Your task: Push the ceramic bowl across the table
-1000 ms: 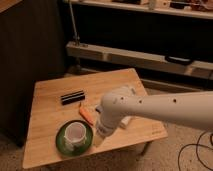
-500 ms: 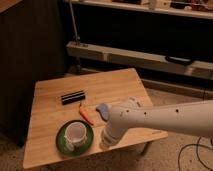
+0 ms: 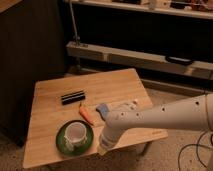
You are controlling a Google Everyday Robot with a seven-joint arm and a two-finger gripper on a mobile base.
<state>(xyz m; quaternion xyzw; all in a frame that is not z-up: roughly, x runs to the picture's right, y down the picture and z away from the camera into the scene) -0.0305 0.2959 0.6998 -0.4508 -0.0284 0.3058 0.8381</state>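
The ceramic bowl (image 3: 75, 138) is a dark green glossy dish near the front left corner of the light wooden table (image 3: 120, 85). A small white cup (image 3: 75, 133) sits inside it. My gripper (image 3: 103, 146) is at the end of the white arm that reaches in from the right. It hangs low over the table's front edge, just right of the bowl's rim. It does not touch the bowl.
A black flat object (image 3: 73, 96) lies behind the bowl. An orange carrot-like item (image 3: 86, 115) and a blue item (image 3: 102, 109) lie mid-table, with a small white item (image 3: 131, 104) further right. Dark shelving (image 3: 150, 55) stands behind the table, and a dark cabinet (image 3: 25, 60) stands to the left.
The arm has lowered and its end has slid toward the table's front edge, beside the bowl. The bowl and cup have stayed in place.
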